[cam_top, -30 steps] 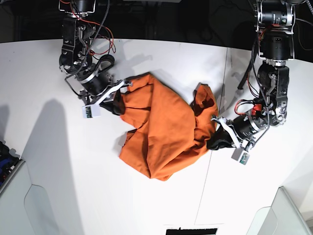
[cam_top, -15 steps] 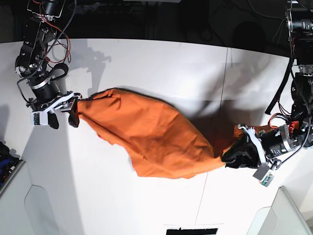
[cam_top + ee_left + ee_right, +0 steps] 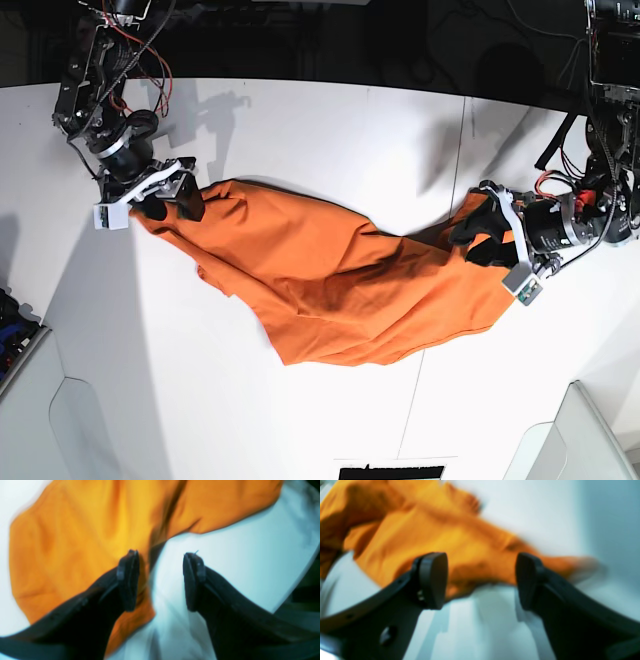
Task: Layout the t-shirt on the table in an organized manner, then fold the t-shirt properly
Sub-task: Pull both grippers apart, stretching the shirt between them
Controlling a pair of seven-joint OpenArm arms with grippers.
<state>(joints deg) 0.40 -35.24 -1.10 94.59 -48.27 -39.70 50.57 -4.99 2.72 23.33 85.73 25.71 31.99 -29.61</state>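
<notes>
The t-shirt [image 3: 330, 280] lay spread on the white worktop [image 3: 300, 130], stretched into an elongated shape. Its long axis ran across the base view from upper left to lower right, one narrow end pointing toward the right end effector [image 3: 168, 192] and the other toward the left end effector [image 3: 482, 232]. The widest, lowest part of the cloth sagged toward the near edge at mid-length, with creases and a darker fold near the centre. A thin dark seam [image 3: 462, 170] in the worktop ran under the shirt's right-hand part in that view.

The right end effector stood wide, its 2 dark fingers [image 3: 433, 580] parted over the shirt's edge with bare worktop and cloth between them; nothing was clamped. The left end effector [image 3: 160, 580] was also parted, one finger [image 3: 128, 580] over orange cloth and the other over bare worktop, with no cloth held between them. Both wrist views were blurred, so whether the fingertips touched the fabric could not be determined. No collar tag could be made out.
</notes>
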